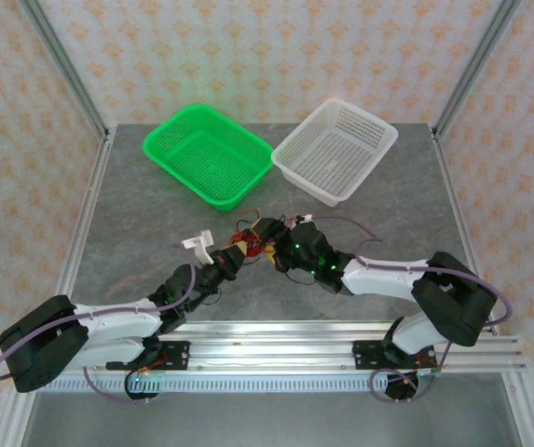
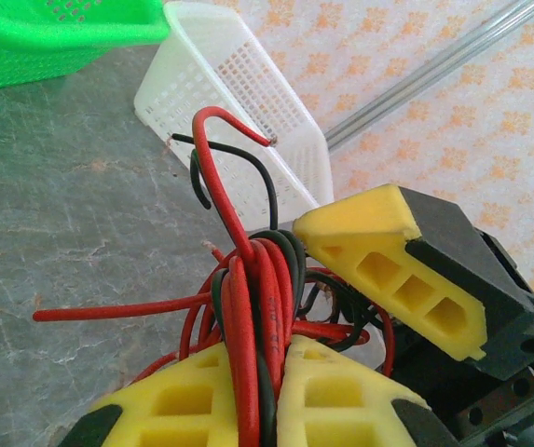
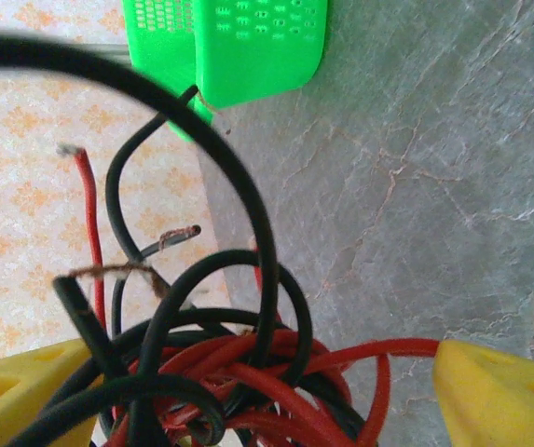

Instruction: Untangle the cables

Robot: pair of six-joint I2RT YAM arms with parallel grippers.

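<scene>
**Operator:** Where do I stand?

**Spotter:** Start on your left. Your left pincer (image 2: 262, 382) is closed almost completely on the cables (image 2: 257, 298), with red and black strands squeezed between its yellow pads. The tangle sits over the middle of the desk (image 1: 136, 219), on your side of the green basket (image 1: 208, 154) and the white basket (image 1: 335, 149). It hangs clear of the desk.

**Operator:** And my right?

**Spotter:** Your right pincer (image 3: 257, 400) is spread wide, with one finger on each side of the knot. It grips nothing. Black loops and a few bare ends rise between the fingers.

**Operator:** Which step is this?

**Spotter:** As I judge it, this is the pulling-apart step, and nothing is separated yet. One side is anchored and the other is choosing a strand.

**Operator:** So what next?

**Spotter:** Close your right pincer on one strand only. The big black loop looks the freest. Then draw it away to your right, slowly. If you catch several strands at once, you will likely tighten the knot.
</scene>
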